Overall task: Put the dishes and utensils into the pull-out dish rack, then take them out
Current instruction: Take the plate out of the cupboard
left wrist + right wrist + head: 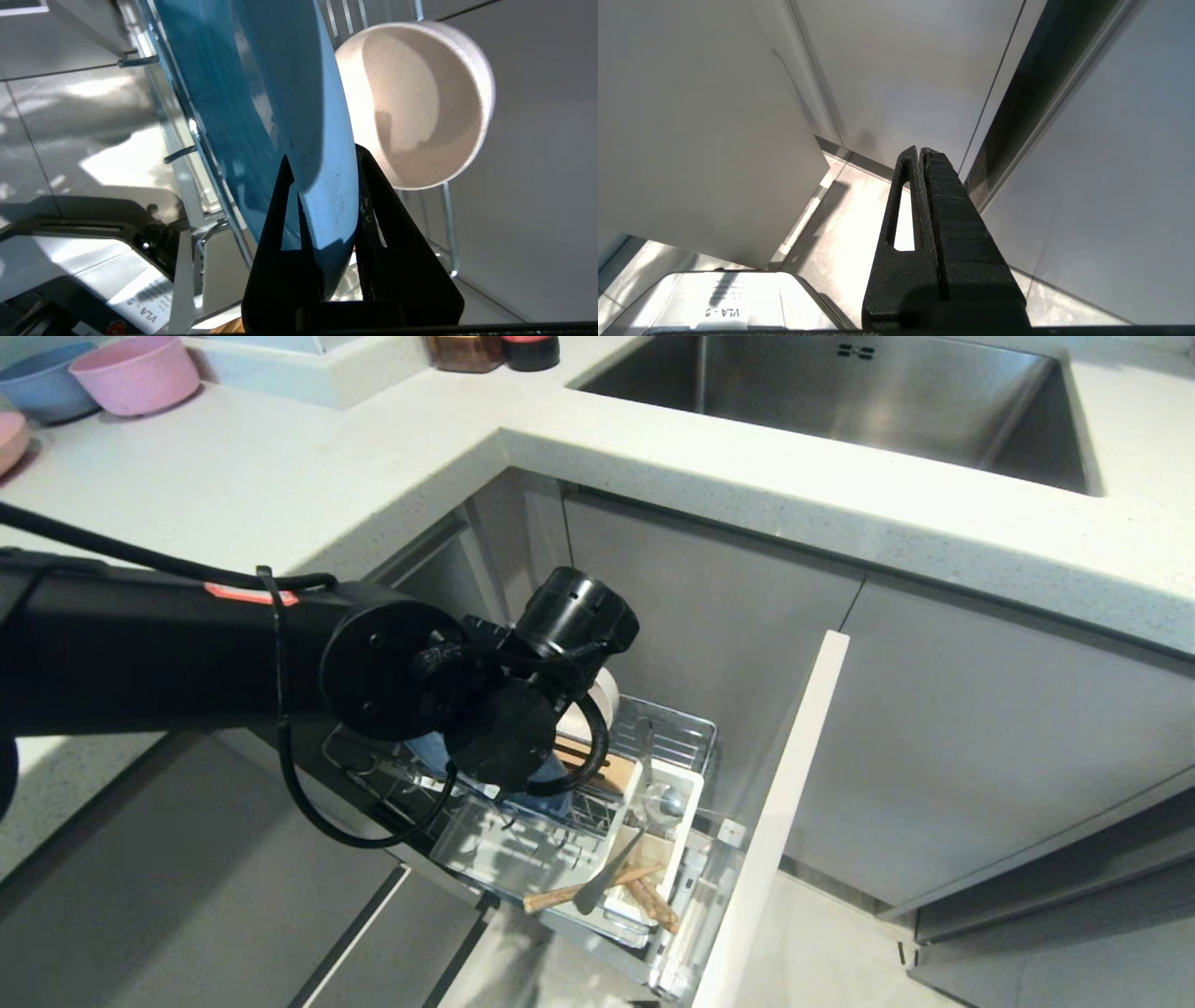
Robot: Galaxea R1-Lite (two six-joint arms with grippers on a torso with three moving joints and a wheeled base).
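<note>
The left gripper (324, 161) pinches the rim of the blue plate (261, 93), one finger on each face, down in the rack (686, 733). The plate stands on edge in the rack's wires, with the bowl (420, 107) just behind it — also on edge. The chopsticks (597, 887) and spoon (621, 854) sit in the caddy (691, 803) at the rack's near right. The right gripper (922, 151) hangs by the cabinet fronts, fingers pressed together — nothing between them.
</note>
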